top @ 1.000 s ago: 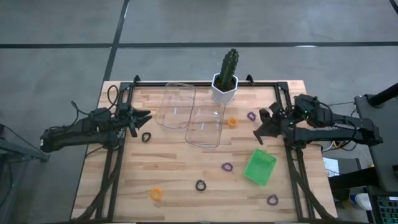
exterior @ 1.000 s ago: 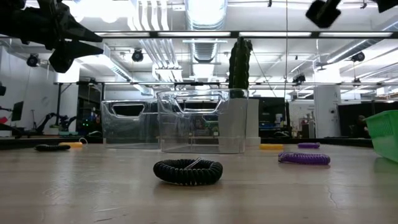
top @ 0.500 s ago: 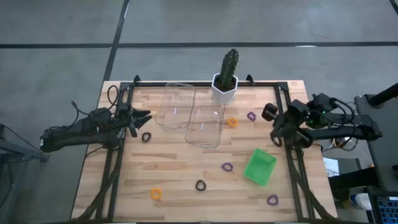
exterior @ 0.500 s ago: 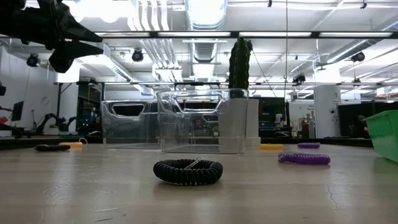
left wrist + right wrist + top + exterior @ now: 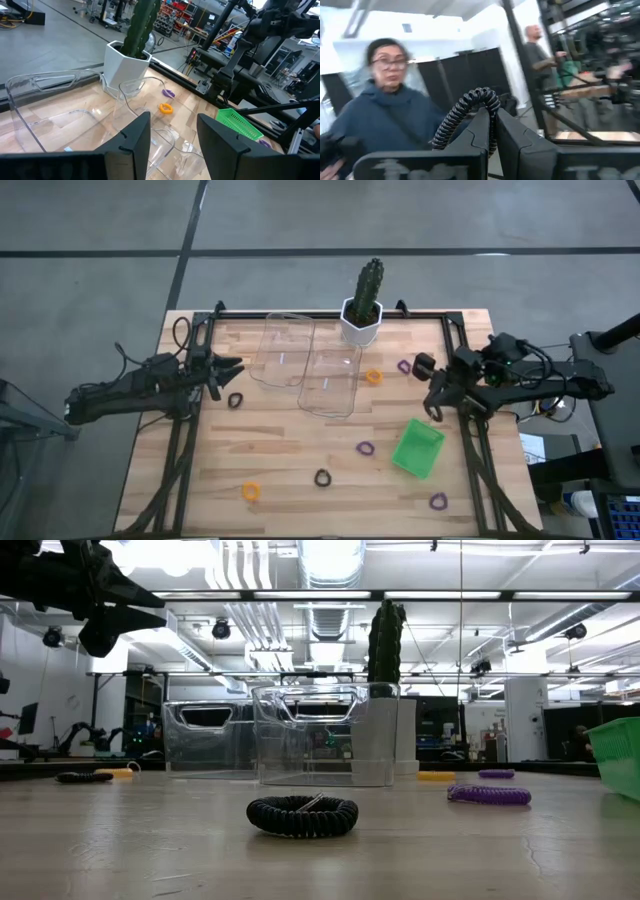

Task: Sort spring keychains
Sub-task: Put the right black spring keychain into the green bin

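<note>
Black spring keychain [image 5: 470, 112] is sitting pinched between the right hand [image 5: 493, 131] fingers, looping up past their tips

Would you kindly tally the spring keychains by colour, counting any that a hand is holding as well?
Orange keychains: 3
Purple keychains: 3
Black keychains: 3, including the held black keychain pinched in the right hand
Total: 9

Pale planked wood table [image 5: 300, 450]
</note>
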